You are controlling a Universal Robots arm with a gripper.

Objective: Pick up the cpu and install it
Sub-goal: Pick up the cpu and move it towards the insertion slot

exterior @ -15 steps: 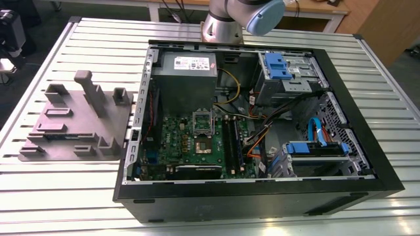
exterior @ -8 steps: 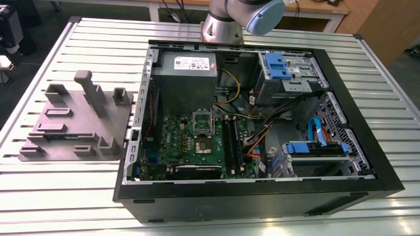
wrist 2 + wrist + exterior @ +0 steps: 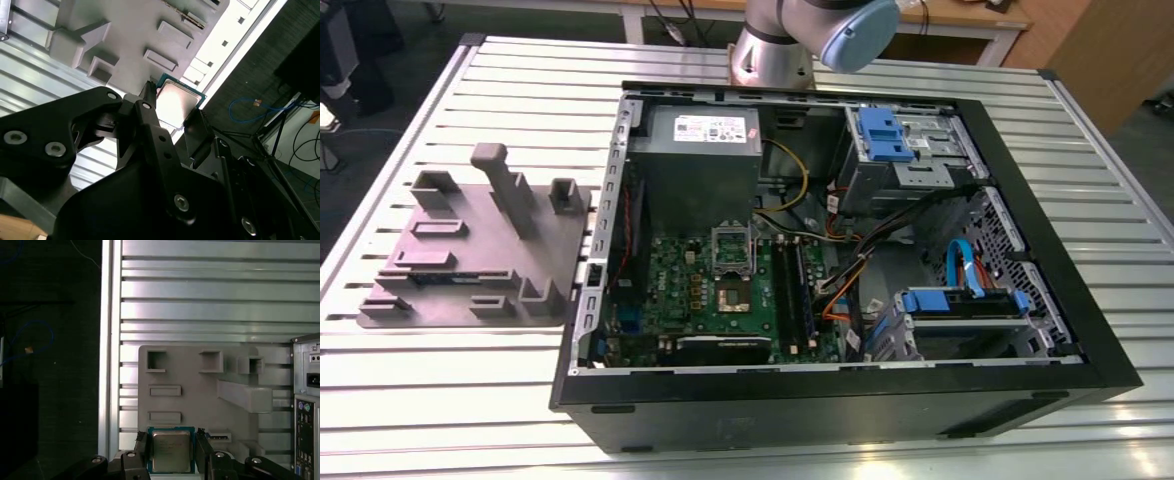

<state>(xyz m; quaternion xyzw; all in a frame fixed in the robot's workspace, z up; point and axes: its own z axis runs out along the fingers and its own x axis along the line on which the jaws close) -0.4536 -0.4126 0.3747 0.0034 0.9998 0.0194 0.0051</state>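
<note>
The cpu (image 3: 171,451) is a small square chip with a silver top and a green edge. In both wrist views it sits between my black fingers, which press on two opposite sides. My gripper (image 3: 171,441) is shut on it, well above the grey fixture (image 3: 200,395). The second wrist view has the cpu (image 3: 177,102) in my gripper (image 3: 172,107) with the fixture (image 3: 130,45) behind it. In the exterior view the motherboard's socket (image 3: 731,291) lies inside the open computer case (image 3: 841,250) with its metal plate (image 3: 731,245) raised.
The grey fixture (image 3: 474,250) with its upright blocks rests on the slatted metal table (image 3: 454,400) at the exterior view's left, beside the case. Inside the case are a grey power supply (image 3: 700,140), blue drive brackets (image 3: 887,135) and loose cables (image 3: 847,290). The arm's base (image 3: 771,50) stands behind the case.
</note>
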